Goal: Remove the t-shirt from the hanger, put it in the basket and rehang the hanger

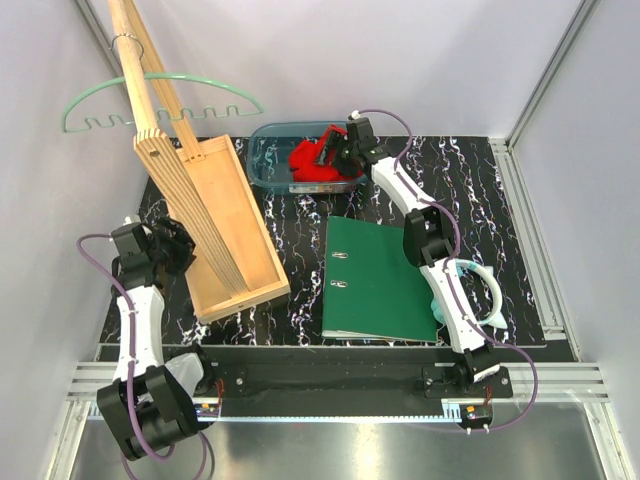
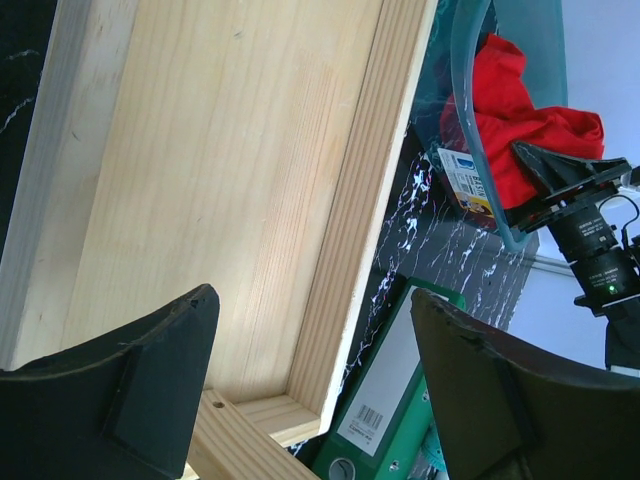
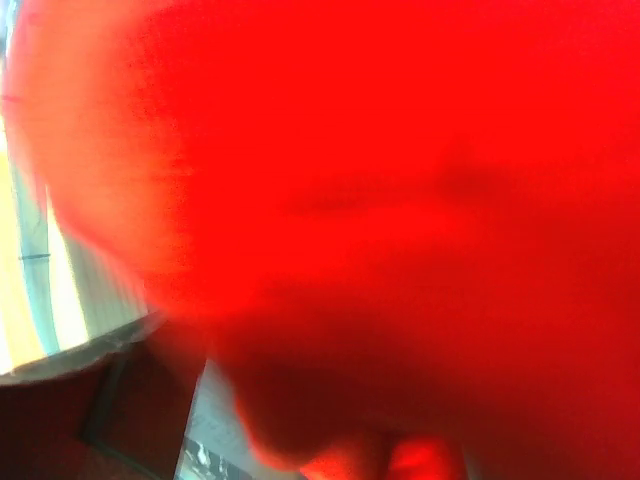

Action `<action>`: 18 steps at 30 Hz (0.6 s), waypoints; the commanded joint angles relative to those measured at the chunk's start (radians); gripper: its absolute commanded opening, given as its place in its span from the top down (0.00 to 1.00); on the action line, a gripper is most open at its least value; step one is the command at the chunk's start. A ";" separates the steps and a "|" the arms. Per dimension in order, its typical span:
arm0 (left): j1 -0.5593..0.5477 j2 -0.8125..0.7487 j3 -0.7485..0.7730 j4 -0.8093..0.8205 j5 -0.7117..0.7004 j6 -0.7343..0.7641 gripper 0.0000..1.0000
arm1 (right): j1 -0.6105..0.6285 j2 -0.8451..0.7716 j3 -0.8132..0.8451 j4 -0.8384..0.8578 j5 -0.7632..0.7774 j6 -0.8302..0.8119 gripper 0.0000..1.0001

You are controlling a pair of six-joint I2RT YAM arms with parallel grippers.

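Observation:
The red t-shirt (image 1: 305, 160) lies bunched in a clear blue bin (image 1: 265, 160) at the back middle; it also shows in the left wrist view (image 2: 510, 120). The pale mint hanger (image 1: 205, 80) hangs bare by its hook on the plywood stand (image 1: 145, 90) at the back left. My right gripper (image 1: 328, 153) is down in the bin on the t-shirt. In the right wrist view blurred red cloth (image 3: 400, 180) fills the frame, with one dark finger (image 3: 120, 400) far out at the lower left, so the jaws look open. My left gripper (image 1: 175, 245) (image 2: 315, 330) is open and empty beside the wooden tray.
A long wooden tray (image 1: 225, 220) forms the stand's base on the left. A green binder (image 1: 375, 285) lies flat at the middle and shows in the left wrist view (image 2: 400, 400). A pale mint ring-shaped thing (image 1: 480, 290) lies under the right arm. Walls enclose the table.

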 commanded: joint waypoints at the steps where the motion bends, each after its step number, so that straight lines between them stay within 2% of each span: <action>1: 0.003 -0.033 -0.016 0.044 0.017 -0.029 0.18 | -0.001 -0.135 0.043 -0.125 0.047 -0.064 0.00; 9: 0.003 -0.099 -0.025 0.012 -0.021 -0.066 0.16 | -0.001 -0.244 0.053 -0.266 0.119 -0.169 0.00; 13: 0.005 -0.125 -0.025 -0.017 -0.043 -0.075 0.15 | -0.002 -0.316 -0.012 -0.294 0.156 -0.205 0.00; 18: 0.005 -0.208 -0.006 -0.103 -0.139 -0.079 0.14 | 0.001 -0.417 -0.095 -0.329 0.128 -0.193 0.00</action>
